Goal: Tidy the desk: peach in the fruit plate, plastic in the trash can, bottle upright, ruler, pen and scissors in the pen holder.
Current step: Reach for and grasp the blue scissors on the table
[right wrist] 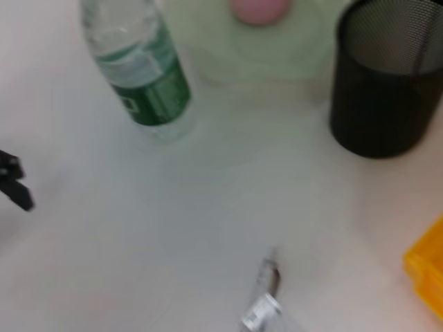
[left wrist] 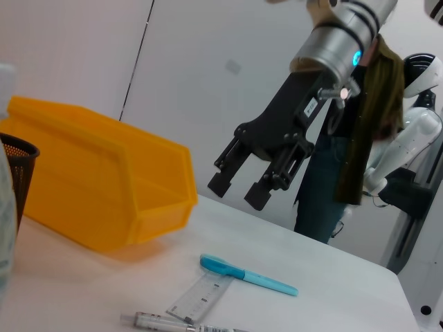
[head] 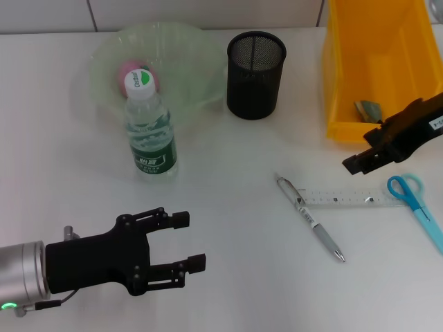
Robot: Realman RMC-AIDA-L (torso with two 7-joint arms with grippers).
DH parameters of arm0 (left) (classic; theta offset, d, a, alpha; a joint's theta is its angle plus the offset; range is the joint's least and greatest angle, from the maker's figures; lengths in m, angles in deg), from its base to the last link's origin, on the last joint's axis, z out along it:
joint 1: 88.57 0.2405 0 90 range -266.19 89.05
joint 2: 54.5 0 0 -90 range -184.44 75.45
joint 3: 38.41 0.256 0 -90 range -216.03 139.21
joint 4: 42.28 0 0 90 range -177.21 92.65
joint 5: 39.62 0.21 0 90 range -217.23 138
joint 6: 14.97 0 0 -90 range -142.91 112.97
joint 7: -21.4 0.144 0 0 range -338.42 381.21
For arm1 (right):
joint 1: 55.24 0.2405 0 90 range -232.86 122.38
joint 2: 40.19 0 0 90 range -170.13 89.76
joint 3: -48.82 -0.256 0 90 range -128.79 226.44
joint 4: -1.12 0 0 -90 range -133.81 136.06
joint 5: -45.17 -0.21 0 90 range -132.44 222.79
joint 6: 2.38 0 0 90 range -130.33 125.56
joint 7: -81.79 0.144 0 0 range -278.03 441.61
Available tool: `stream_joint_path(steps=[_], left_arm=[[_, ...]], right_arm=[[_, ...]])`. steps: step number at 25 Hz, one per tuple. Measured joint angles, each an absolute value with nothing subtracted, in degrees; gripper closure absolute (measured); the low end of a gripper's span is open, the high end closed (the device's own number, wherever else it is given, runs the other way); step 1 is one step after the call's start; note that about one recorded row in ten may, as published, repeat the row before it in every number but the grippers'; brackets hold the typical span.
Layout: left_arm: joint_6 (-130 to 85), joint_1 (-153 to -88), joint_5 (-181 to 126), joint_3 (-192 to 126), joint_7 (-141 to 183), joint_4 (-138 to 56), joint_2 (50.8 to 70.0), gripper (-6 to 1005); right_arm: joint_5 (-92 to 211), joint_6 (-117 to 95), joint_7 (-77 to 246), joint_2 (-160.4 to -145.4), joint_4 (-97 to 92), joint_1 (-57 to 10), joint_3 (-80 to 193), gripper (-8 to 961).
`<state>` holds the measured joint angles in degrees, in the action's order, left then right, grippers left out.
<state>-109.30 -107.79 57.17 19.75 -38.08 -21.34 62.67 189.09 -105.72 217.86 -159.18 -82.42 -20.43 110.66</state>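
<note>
A pink peach (head: 129, 71) lies in the pale green fruit plate (head: 190, 52). The water bottle (head: 149, 131) stands upright in front of the plate. The black mesh pen holder (head: 255, 75) stands at the back middle. A crumpled piece of plastic (head: 368, 109) lies in the yellow bin (head: 346, 76). The pen (head: 311, 219), the clear ruler (head: 349, 198) and the blue scissors (head: 414, 197) lie flat on the table at the right. My left gripper (head: 190, 241) is open and empty at the front left. My right gripper (left wrist: 239, 192) is open and empty, above the table by the bin's front.
The white desk (head: 235, 277) is backed by a wall. In the right wrist view the bottle (right wrist: 138, 76), the pen holder (right wrist: 384, 83) and the pen's tip (right wrist: 266, 290) show. In the left wrist view the scissors (left wrist: 249, 275) and ruler (left wrist: 201, 297) lie below my right gripper.
</note>
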Motion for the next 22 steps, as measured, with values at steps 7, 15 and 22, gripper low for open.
stream_joint_path(steps=[7, 15, 22], left_arm=[[-109.3, -108.1, 57.2, 19.8, -38.2, -21.3, 62.62, 197], [-109.3, -108.9, 57.2, 19.8, -39.4, -20.9, 62.65, 197], [-109.3, -109.8, 57.5, 19.8, -39.5, -21.0, 62.6, 197]], right_arm=[[194.4, -108.6, 229.4, -159.47, -89.5, -21.0, 115.0, 240], [205.7, -107.0, 238.2, -159.86, -91.4, -24.2, 121.4, 241], [206.2, -104.1, 241.0, -159.99, -90.2, -27.4, 124.1, 242]])
